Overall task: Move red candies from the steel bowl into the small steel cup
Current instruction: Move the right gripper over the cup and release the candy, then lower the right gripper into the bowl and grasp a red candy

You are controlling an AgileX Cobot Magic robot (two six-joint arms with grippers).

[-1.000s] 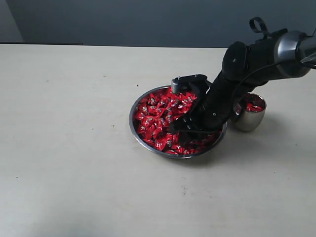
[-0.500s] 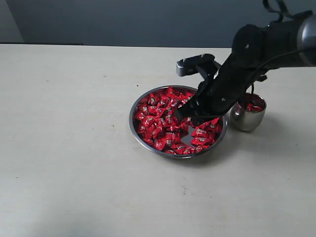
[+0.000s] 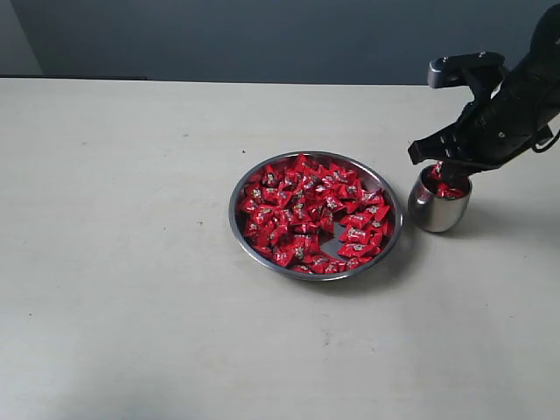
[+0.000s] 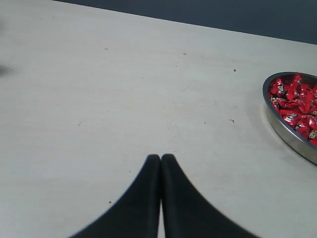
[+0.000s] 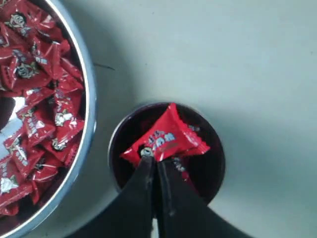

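The steel bowl (image 3: 242, 188) sits mid-table, filled with many red candies (image 3: 302, 210); its rim (image 5: 89, 99) and sweets (image 5: 34, 84) also show in the right wrist view. To its right stands the small steel cup (image 3: 437, 213) with a few red candies inside. My right gripper (image 3: 442, 168) hangs just above the cup's mouth (image 5: 119, 136), shut on one red candy (image 5: 166, 137) pinched at its edge. My left gripper (image 4: 161, 157) is shut with nothing in it, over bare table left of the bowl (image 4: 290, 136); the exterior view does not show it.
The pale tabletop (image 3: 122, 262) stretches wide to the left and front of the bowl. A dark wall (image 3: 262, 35) runs behind the table's far edge.
My right gripper has lifted out of the bowl with one candy and swung right, ending above the cup. The left gripper was already shut and has not moved.
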